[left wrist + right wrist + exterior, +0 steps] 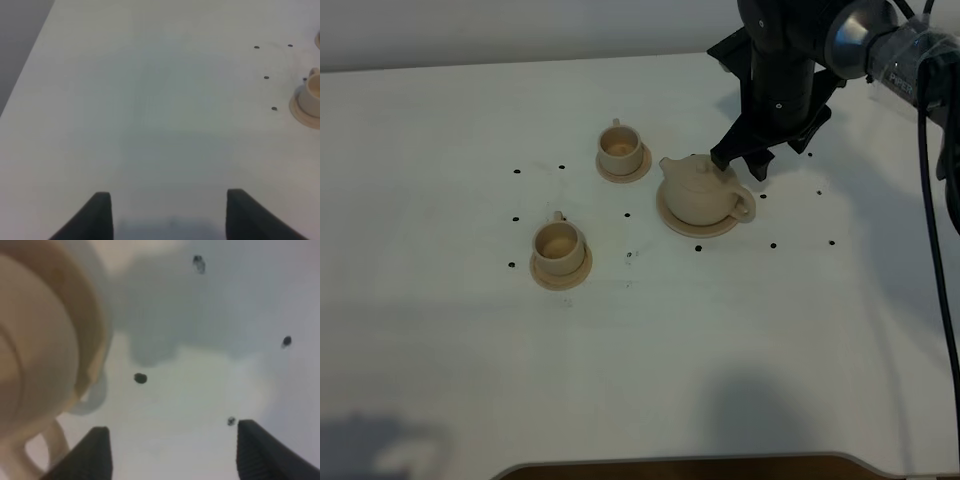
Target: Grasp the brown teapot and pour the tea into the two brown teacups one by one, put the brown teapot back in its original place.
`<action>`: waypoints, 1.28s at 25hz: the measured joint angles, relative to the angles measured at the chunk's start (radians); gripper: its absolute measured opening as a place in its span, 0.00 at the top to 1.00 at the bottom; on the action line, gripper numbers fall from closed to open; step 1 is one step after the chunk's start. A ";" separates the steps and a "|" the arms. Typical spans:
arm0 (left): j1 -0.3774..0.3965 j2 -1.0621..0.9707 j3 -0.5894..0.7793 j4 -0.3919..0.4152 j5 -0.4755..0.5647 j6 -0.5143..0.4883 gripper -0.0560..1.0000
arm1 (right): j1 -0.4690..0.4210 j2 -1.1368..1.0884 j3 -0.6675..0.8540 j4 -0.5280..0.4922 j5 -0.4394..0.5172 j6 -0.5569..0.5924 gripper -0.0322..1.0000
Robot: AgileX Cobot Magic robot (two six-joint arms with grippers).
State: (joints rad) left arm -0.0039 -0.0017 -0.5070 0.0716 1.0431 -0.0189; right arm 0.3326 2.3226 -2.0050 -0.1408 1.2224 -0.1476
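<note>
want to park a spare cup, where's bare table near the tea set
Bare: the wide front of the table, nearer than the near cup and teapot; also the stretch left of both cups. Crowded: the gap between the far cup and teapot, and just behind the teapot, where the right claw hangs open.

Teapot (35,365) blurred and cropped close-up, teacup (313,91) cut by edge

You have the brown teapot (703,192) upright, lid on, seated on its wide round saucer (705,233), right of centre on the tabletop (770,340). Spout points toward the far teacup (619,148), close but not touching; loop handle on the opposite side. Near teacup (558,243) lies well apart, front-left. Both teacups upright, each on a small saucer (582,272). All pale tan
</note>
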 joint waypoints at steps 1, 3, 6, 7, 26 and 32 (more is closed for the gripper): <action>0.000 0.000 0.000 0.000 0.000 0.000 0.44 | 0.000 -0.010 0.000 0.000 0.000 -0.037 0.44; 0.000 0.000 0.000 0.000 0.000 0.000 0.44 | 0.000 -0.037 0.000 0.005 0.000 -0.129 0.44; 0.000 0.000 0.000 0.000 0.000 0.000 0.44 | 0.000 -0.077 0.000 0.104 0.000 -0.293 0.44; 0.000 0.000 0.000 0.000 0.000 0.000 0.44 | 0.000 -0.086 0.000 0.156 0.000 -0.338 0.44; 0.000 0.000 0.000 0.000 0.000 0.003 0.44 | 0.041 -0.092 0.085 0.202 0.000 -0.551 0.55; 0.000 0.000 0.000 0.000 0.000 0.003 0.44 | 0.041 -0.037 0.085 0.203 0.000 -0.554 0.55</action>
State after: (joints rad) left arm -0.0039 -0.0017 -0.5070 0.0716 1.0431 -0.0157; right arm 0.3732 2.2854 -1.9204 0.0623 1.2221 -0.7017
